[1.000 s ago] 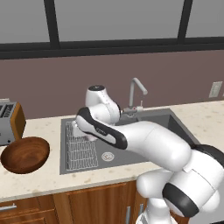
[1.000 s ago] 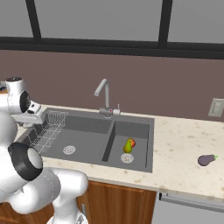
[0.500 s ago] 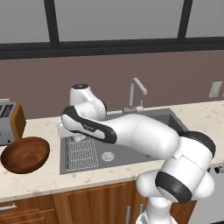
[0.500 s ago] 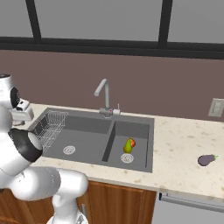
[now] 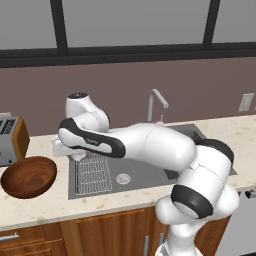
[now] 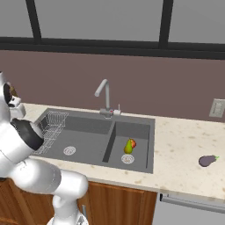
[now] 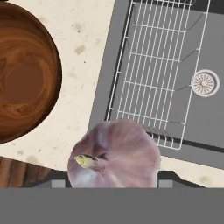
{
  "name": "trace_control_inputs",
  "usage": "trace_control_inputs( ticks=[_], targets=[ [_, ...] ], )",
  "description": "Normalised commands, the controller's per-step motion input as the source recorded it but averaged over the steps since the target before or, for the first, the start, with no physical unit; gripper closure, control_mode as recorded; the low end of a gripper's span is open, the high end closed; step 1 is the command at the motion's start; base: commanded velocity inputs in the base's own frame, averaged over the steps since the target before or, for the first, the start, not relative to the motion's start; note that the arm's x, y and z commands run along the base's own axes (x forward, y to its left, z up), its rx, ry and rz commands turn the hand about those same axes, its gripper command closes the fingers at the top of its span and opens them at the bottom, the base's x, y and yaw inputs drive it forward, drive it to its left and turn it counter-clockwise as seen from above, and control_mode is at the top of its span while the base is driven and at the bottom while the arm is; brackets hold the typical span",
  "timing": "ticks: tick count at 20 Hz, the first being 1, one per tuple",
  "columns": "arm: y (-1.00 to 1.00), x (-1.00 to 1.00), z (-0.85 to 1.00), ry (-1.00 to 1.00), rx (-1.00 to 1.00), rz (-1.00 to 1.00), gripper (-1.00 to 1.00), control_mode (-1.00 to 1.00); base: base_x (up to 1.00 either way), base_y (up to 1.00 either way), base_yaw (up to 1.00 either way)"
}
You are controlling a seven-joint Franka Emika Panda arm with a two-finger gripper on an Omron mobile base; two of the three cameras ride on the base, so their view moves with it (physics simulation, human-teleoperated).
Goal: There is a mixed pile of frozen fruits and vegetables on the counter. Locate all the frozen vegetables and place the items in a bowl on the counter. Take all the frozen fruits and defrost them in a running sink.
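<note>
The left base view looks forward and down from behind the arm's left; the right base view does so from its right. Both share the sink [image 5: 130,167] and counter [image 6: 184,154]. The hand view looks straight down, close above the bowl [image 7: 22,74] and wire rack [image 7: 153,74].

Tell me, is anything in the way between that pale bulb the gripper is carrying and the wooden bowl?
Nothing visible is. In the hand view the bulb sits in the gripper over the sink's edge, and only bare counter separates it from the bowl, which looks empty.
</note>
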Motion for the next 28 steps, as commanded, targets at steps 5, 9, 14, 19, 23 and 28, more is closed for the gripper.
trace_control_inputs(
  ticks=[5,9,14,19,23,28],
  targets=[
    [0.42,0.0,0.07,0.01,-0.01,0.07,1.0,-1.0,0.0,0.0,0.0],
    [0.49,0.04,0.0,0.02,-0.05,0.05,1.0,-1.0,0.0,0.0,0.0],
    [0.31,0.11,-0.04,-0.02,-0.03,-0.03,1.0,-1.0,0.0,0.0,0.0],
    [0.25,0.18,-0.03,0.01,0.0,-0.08,1.0,-1.0,0.0,0.0,0.0],
    [0.3,0.15,-0.17,0.05,-0.01,-0.06,1.0,-1.0,0.0,0.0,0.0],
    [0.36,0.19,-0.14,0.03,-0.03,-0.07,1.0,-1.0,0.0,0.0,0.0]
  ],
)
